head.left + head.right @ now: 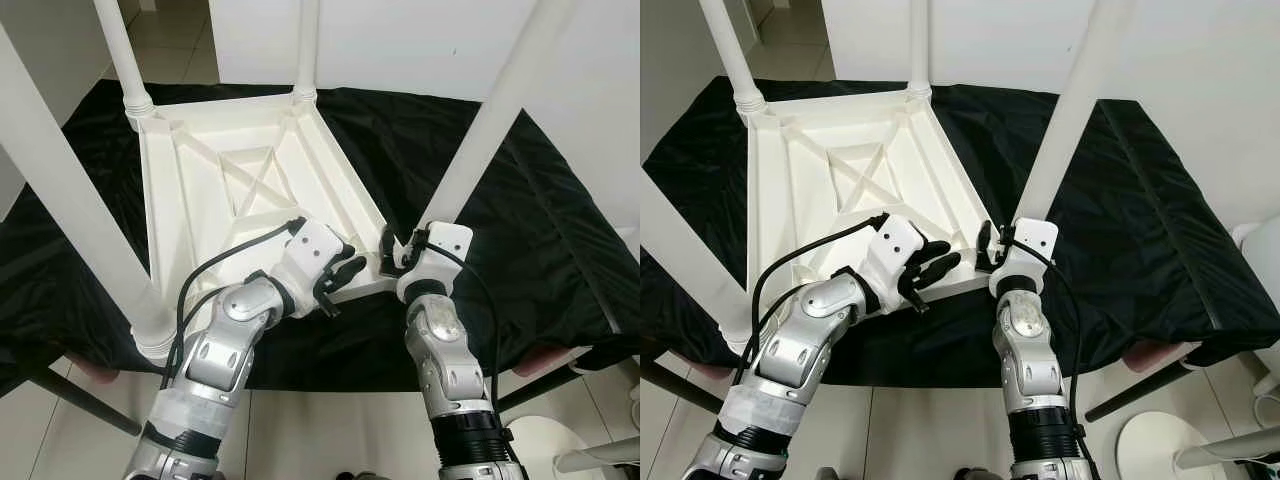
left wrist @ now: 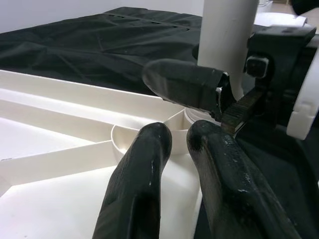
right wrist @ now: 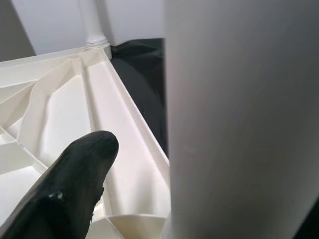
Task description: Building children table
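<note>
A white children's table (image 1: 250, 180) lies upside down on a black cloth, its legs pointing up. The near right leg (image 1: 490, 120) stands in the corner socket closest to me. My right gripper (image 1: 398, 252) is open around that leg at its base; one of its fingers (image 2: 184, 84) crosses in front of the leg (image 3: 239, 124). My left gripper (image 1: 340, 278) is shut, with nothing between its fingers, and hovers over the table's near rim just left of the same corner socket (image 2: 149, 134).
The black cloth (image 1: 540, 230) covers the work surface and drops off at the front edge. Three other white legs rise at the near left (image 1: 70, 190), far left (image 1: 122, 45) and far right (image 1: 306, 45). A white round object (image 1: 545, 440) sits on the floor at lower right.
</note>
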